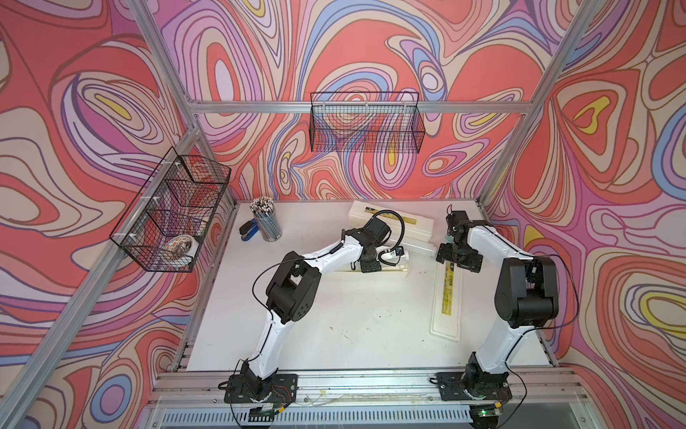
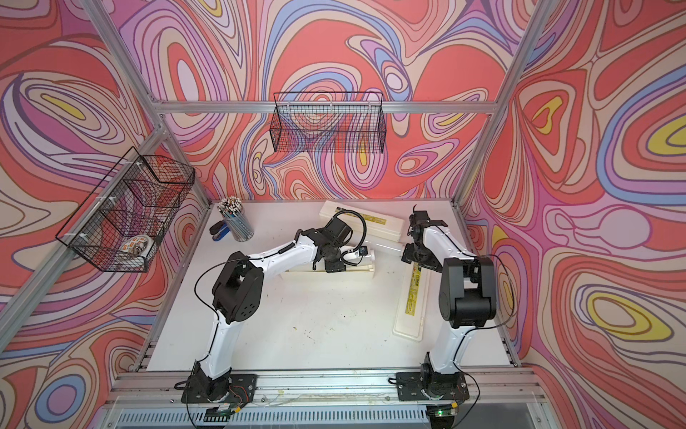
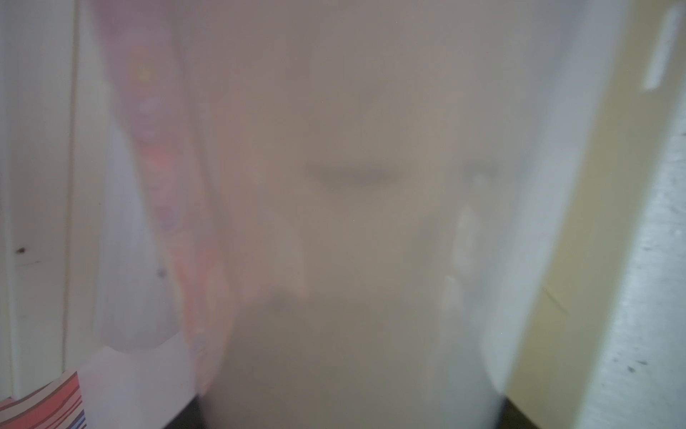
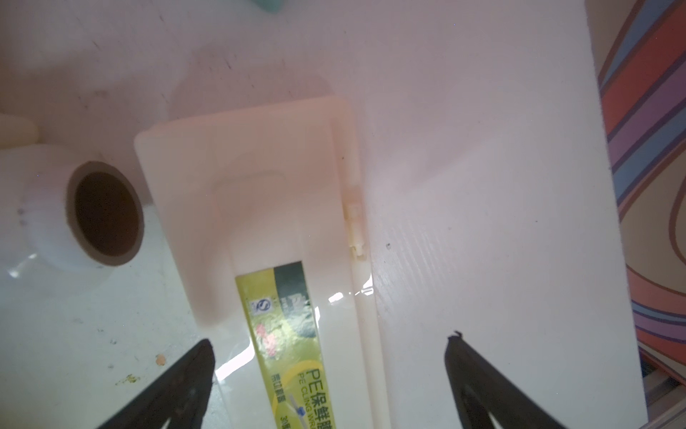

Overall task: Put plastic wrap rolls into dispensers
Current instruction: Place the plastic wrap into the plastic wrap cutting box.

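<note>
Progress: early, nothing clearly seated | left gripper [image 1: 371, 264], mid-table: apparently clamped on plastic wrap roll [image 3: 334, 223] at central dispenser [image 1: 345, 274] | right gripper [image 4: 330, 341]: jaws wide, empty, over loose dispenser [image 4: 260, 167] lid at 3 o'clock

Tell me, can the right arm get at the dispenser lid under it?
Probably yes: the right gripper hangs open over the dispenser lid, its labelled end, with nothing between them. The roll lies just beside, so it might get nudged.
</note>
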